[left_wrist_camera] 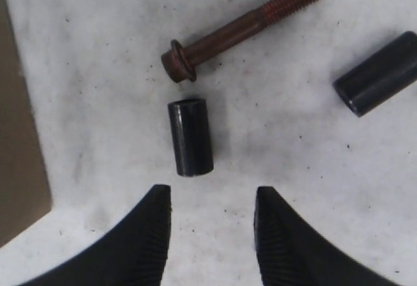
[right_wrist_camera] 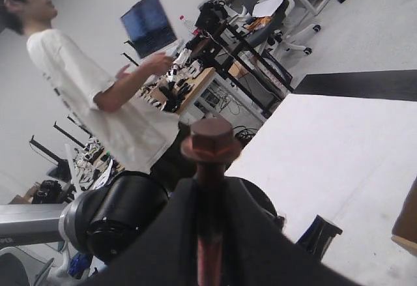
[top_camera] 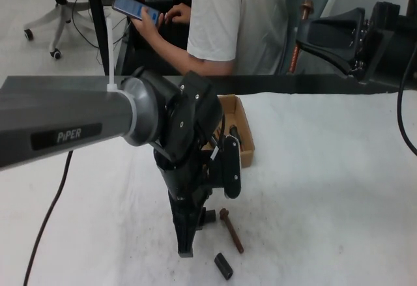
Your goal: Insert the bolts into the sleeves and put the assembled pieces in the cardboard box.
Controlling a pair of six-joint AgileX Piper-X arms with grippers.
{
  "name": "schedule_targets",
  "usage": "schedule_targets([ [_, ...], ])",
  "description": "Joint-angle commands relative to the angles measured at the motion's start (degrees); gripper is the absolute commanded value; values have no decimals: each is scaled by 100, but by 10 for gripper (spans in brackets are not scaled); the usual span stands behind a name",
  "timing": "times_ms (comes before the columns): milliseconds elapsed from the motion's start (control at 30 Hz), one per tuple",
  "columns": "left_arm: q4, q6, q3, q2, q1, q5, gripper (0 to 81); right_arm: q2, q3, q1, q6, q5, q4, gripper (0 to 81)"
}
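Your left gripper (left_wrist_camera: 212, 198) hangs open just on the near side of the cardboard box (top_camera: 246, 144). Its fingers (left_wrist_camera: 148, 237) are spread, point down at the bench (top_camera: 339, 188) and hold nothing. Of the loose parts there, the black sleeve (left_wrist_camera: 191, 136) lies closest to the box, on its side, in line with the gap between your fingers but not touching them. The rusty bolt (left_wrist_camera: 241, 28) lies a little farther from the box, with its head toward the box and its threaded end pointing away. The second sleeve (left_wrist_camera: 378, 72) rests farthest from the box, apart from the others. Your right gripper (right_wrist_camera: 210, 198) is raised well off to the box's right in the high view, clamped on the shank of a second bolt (right_wrist_camera: 210, 141) held head up. Something dark lies inside the box; you cannot tell what it is.
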Motion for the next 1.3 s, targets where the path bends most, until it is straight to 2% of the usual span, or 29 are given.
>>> schedule_targets([
  [0,-36,46,-22,-28,11,111,394,-90,-52,-22,12,-49,-72,8],
  [500,-120,46,-22,147,11,232,394,-90,-52,-22,42,-49,-72,8],
  [633,41,188,-22,339,11,-176,394,-90,-52,-22,39,-75,-72,8],
  [767,-91,256,-83,339,37,-296,394,-90,-52,-22,39,-159,-72,8],
  [1267,-246,125,-188,471,34,-78,394,-90,-52,-22,39,-174,-72,8],
])
